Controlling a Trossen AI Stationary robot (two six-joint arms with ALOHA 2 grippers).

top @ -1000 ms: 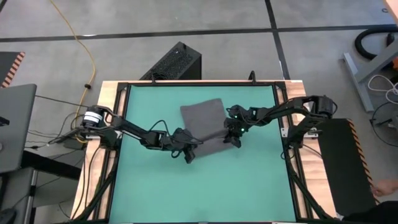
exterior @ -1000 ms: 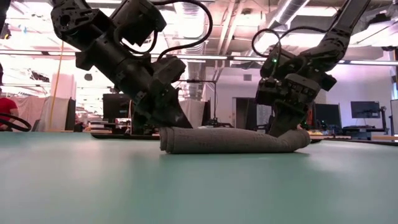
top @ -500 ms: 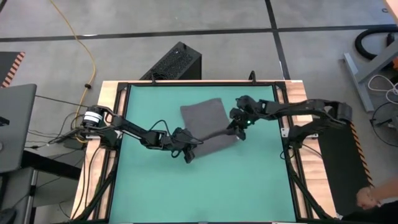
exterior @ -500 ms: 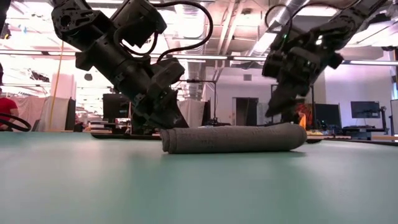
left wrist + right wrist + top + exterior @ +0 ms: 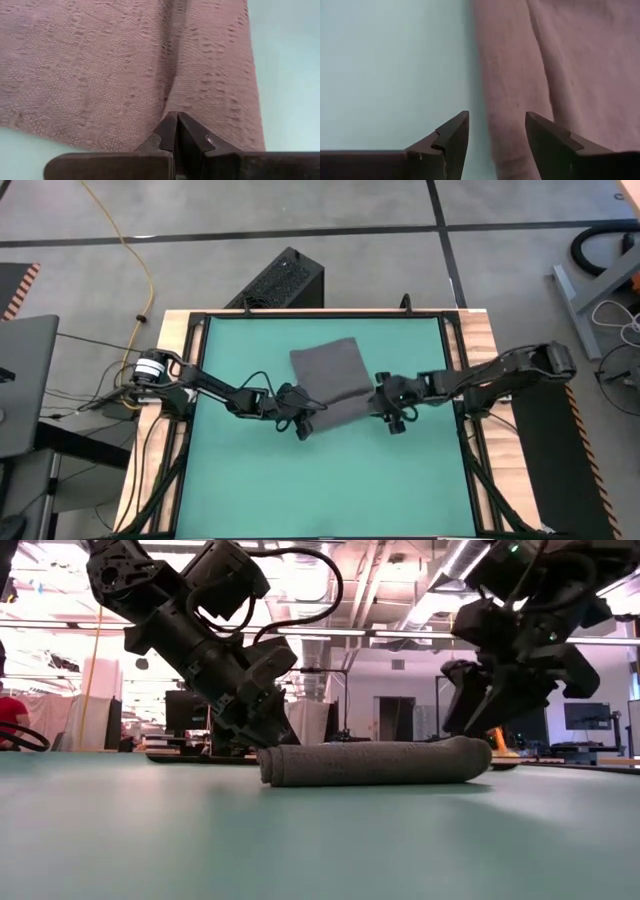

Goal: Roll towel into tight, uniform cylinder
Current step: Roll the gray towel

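Note:
The dark grey towel (image 5: 328,375) lies on the teal table, its near part rolled into a cylinder (image 5: 372,762) and its far part flat. My left gripper (image 5: 300,421) is shut at the roll's left end (image 5: 268,762), slanting down onto it. My right gripper (image 5: 392,412) is open and hovers just over the roll's right end (image 5: 478,754). In the right wrist view its fingers (image 5: 497,131) stand on either side of the towel's edge without touching it. My left gripper has its shut fingertips (image 5: 176,120) on the towel at the seam (image 5: 168,95) between the roll and the flat part, near the left end. The fingers slant down from the table's left. Whether any cloth lies between them I cannot tell. The towel lies on the table.
The table's black frame (image 5: 455,370) runs close behind my right arm. A black box (image 5: 280,280) stands beyond the far edge. Bare teal surface (image 5: 330,480) spreads toward the near edge.
My right gripper has come up off the roll's right end, swung toward the far edge, then come back toward the near edge beside that end. The right end, pressed down a second ago, now lies level with the rest of the roll.

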